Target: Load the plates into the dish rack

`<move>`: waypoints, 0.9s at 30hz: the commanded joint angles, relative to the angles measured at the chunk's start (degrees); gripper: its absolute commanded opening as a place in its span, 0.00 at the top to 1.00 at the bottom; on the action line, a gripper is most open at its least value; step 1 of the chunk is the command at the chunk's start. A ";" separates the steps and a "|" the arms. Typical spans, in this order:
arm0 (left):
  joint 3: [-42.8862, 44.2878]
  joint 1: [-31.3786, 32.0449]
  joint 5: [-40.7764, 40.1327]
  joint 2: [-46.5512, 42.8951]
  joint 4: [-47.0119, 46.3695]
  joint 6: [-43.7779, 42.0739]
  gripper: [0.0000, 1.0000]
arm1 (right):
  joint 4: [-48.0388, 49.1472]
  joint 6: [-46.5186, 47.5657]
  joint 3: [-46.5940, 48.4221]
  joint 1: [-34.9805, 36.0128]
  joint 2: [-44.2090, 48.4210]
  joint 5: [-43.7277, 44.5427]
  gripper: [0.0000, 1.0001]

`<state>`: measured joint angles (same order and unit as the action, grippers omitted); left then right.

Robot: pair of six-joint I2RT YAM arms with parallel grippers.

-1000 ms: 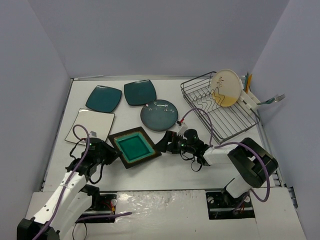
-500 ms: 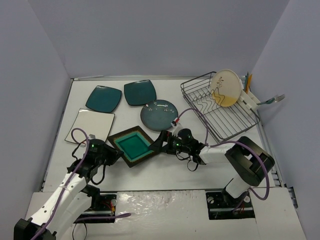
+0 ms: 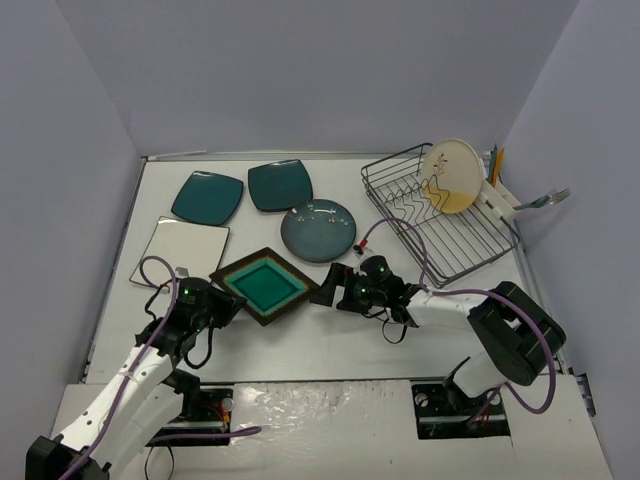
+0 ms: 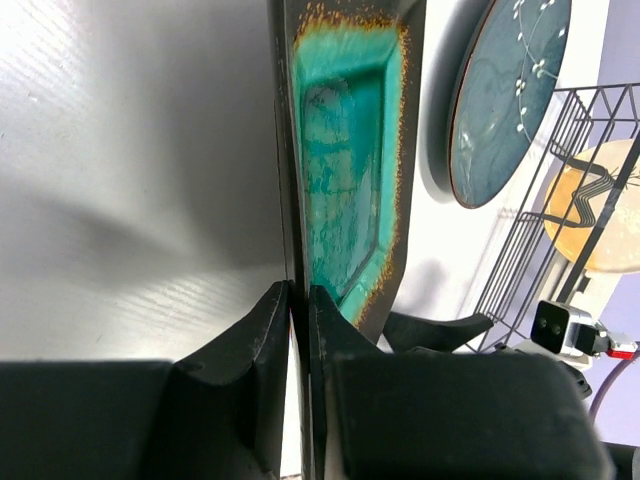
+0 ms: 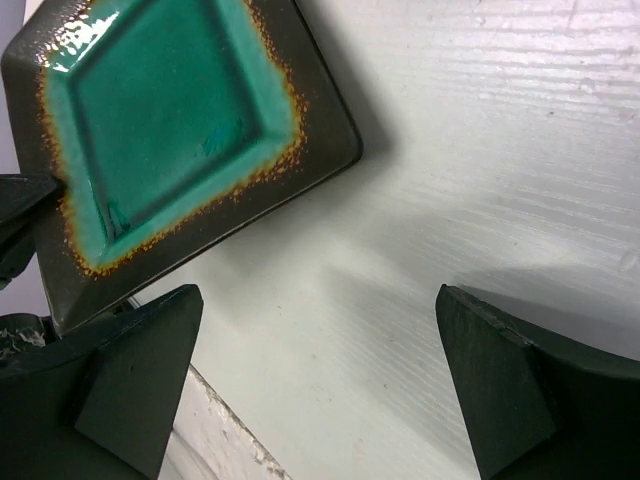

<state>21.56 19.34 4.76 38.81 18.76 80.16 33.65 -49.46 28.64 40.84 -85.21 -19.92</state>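
Observation:
The brown-rimmed teal square plate is at the table's middle. It casts a shadow as if raised a little. My left gripper is shut on its near-left rim. My right gripper is open just right of the plate's right corner, with only bare table between its fingers. The dish rack stands at the back right, with a cream-and-yellow round plate upright in it.
A blue-grey round plate lies just behind the held plate. Two dark teal square plates lie at the back left, and a white square plate at the left. A white utensil holder hangs on the rack's right side.
The held plate has shifted slightly toward the back with my left gripper. My right gripper has stayed open, edging left toward the plate's corner and then slightly back.

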 commanded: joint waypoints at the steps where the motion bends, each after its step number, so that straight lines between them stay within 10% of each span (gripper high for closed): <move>1: 4.23 2.54 -2.16 -0.35 -14.68 2.61 1.00 | 1.96 -2.32 2.94 -0.15 1.02 -1.78 0.00; 27: -2.44 15.84 -11.75 3.15 -25.56 9.75 1.00 | 33.81 -31.44 1.58 8.17 -18.07 2.39 0.08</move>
<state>15.68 32.85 -5.85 43.11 6.31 85.78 59.45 -76.73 30.77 47.85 -102.13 -19.79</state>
